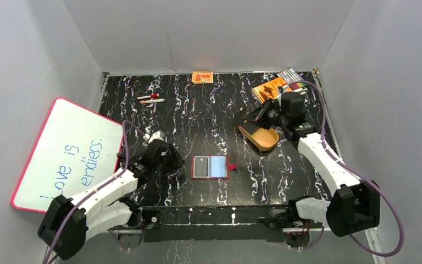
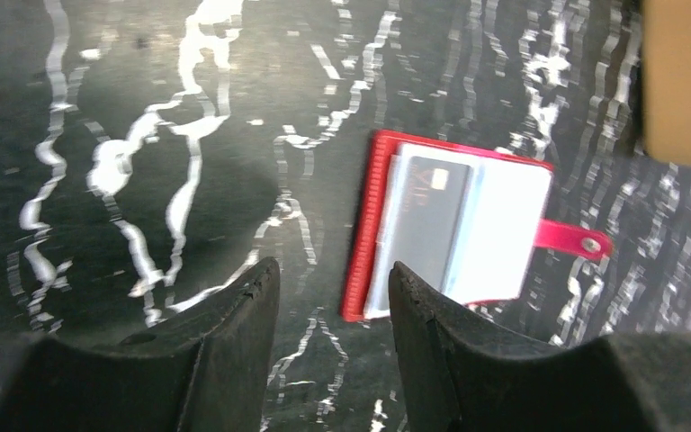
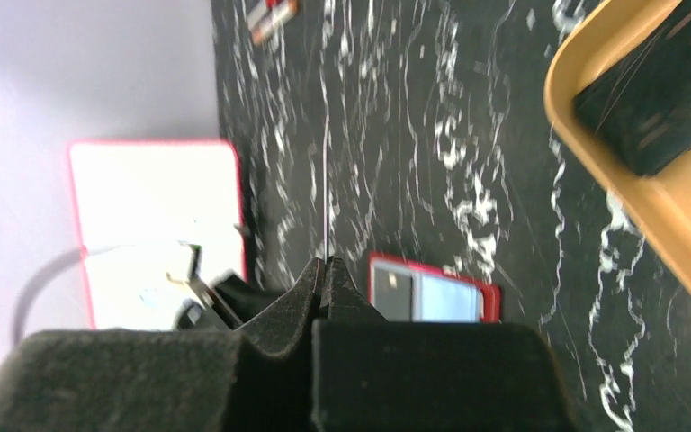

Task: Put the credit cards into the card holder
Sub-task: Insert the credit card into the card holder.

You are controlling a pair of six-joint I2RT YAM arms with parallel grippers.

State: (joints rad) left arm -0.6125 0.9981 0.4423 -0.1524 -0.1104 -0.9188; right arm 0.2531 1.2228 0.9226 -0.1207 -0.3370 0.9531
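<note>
A red-framed whiteboard (image 1: 66, 154) with blue handwriting leans against the left wall beside the black marbled bench (image 1: 198, 121). Just right of it, the left end effector (image 1: 167, 157) hangs low over the bench, released, its two dark fingers (image 2: 234, 333) standing apart with only bare surface between them. It sits just left of the card holder without touching it. Farther back, two pens (image 1: 151, 99) lie near the rear left corner. The card holder (image 1: 210, 167) lies opened flat near the front middle of the bench, its red snap tab (image 2: 576, 238) sticking out to the right. A dark credit card (image 2: 427, 216) sits in its left clear sleeve, while the right sleeve shows pale blue. A small orange notepad (image 1: 202, 77) rests at the rear edge. Right of centre lies a tan oval tray (image 1: 259, 137), and the right wrist view shows a second dark card (image 3: 657, 108) lying inside it. The right end effector (image 3: 326, 270) is clenched, jaws pressed tight, hovering at the tray's left end. A thin pale line runs out from its tips, and I cannot tell whether that is a card seen edge-on. An orange booklet (image 1: 269, 88) lies at the rear right.
</note>
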